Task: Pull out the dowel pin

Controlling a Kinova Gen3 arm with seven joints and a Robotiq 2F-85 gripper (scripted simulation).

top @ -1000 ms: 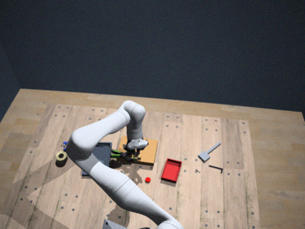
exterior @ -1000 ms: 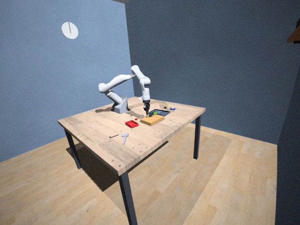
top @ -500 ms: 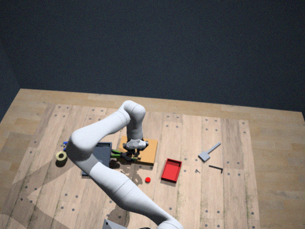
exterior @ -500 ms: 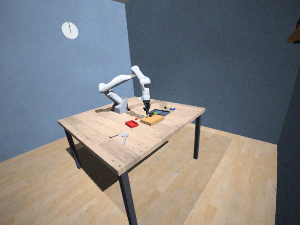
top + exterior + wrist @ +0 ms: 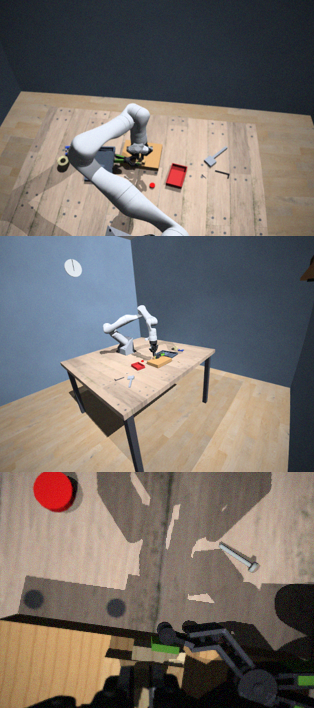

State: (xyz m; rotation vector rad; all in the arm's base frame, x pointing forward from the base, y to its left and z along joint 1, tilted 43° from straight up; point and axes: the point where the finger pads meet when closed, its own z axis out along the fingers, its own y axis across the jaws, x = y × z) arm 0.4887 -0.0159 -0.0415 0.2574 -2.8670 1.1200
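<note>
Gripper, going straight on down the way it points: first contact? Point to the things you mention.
Probably the small wooden block [image 5: 143, 162] by the clamp jaws, or the dowel pin in it; the gripper [image 5: 153, 356] [image 5: 141, 683] is right over that spot. If it passes those, the bench board [image 5: 154, 156] [image 5: 159, 362] [image 5: 50, 662]. Depth at the tips is unclear.

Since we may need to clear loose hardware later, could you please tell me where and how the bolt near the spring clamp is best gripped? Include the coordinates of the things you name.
Probably mid-shank, from straight above, fingers closing across its length: the bolt [image 5: 239, 557] lies flat, its shank is slim and straight, and the wider head would hinder an even grip.
</note>
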